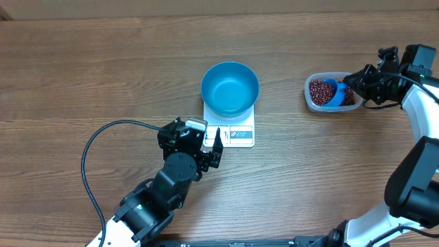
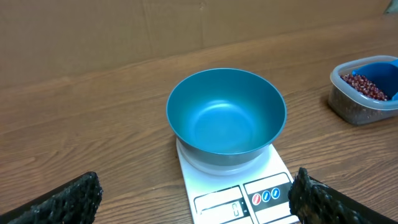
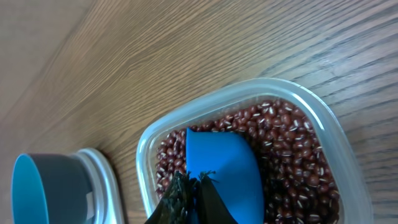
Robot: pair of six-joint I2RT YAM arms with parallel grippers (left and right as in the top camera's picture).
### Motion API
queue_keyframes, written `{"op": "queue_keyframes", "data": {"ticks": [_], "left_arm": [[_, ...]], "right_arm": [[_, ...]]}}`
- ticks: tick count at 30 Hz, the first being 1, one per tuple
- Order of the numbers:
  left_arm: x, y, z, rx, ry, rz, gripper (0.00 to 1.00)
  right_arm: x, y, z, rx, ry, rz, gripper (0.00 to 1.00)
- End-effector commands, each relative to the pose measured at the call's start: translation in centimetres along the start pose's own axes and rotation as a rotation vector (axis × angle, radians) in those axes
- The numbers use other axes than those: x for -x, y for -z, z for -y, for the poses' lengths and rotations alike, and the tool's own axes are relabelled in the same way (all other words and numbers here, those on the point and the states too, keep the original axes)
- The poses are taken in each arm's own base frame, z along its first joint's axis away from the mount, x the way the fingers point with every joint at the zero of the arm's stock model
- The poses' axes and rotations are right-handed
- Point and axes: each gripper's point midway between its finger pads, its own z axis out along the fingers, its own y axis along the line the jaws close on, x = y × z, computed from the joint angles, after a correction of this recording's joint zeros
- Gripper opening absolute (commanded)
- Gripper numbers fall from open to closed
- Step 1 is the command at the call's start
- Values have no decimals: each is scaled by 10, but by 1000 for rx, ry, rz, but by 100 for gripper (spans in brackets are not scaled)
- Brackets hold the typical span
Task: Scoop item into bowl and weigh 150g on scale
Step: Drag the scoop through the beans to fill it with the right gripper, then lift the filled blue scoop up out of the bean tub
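Observation:
The bright blue bowl (image 1: 230, 88) (image 2: 227, 118) stands empty on the white scale (image 1: 233, 134) (image 2: 214, 186). Its display and buttons face my left gripper (image 1: 199, 139) (image 2: 199, 202), which hovers wide open just in front of the scale with nothing between its fingers. At the right, dark red-brown beans (image 1: 317, 89) (image 3: 292, 155) fill a clear tub (image 1: 310, 103) (image 3: 249, 87). A small blue scoop (image 1: 335, 93) (image 3: 221, 168) lies in the beans. My right gripper (image 1: 348, 84) (image 3: 193, 183) is shut on the scoop's rear end, over the tub.
The bowl (image 3: 28, 186) and scale (image 3: 102, 180) show at the left edge of the right wrist view. The tub (image 2: 354, 106) with beans (image 2: 367, 87) and scoop (image 2: 380, 67) appears far right in the left wrist view. A black cable (image 1: 92, 147) loops beside the left arm.

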Motion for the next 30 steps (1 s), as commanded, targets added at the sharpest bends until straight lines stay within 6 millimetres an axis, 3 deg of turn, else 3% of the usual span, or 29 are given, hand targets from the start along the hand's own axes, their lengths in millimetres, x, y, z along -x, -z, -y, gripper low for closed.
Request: {"op": "queue_keyframes", "data": {"ticks": [1,17,30], "left_arm": [[-3,0,-1,12,17,-2,100],[-3,0,-1,12,17,-2,100],[-3,0,-1,12,17,-2,100]], "right_arm": [[-8,-4,6,30,13,-37,4],[2,17,24,92,-9,2,4],[8,34,15,244,-30,31,4]]}}
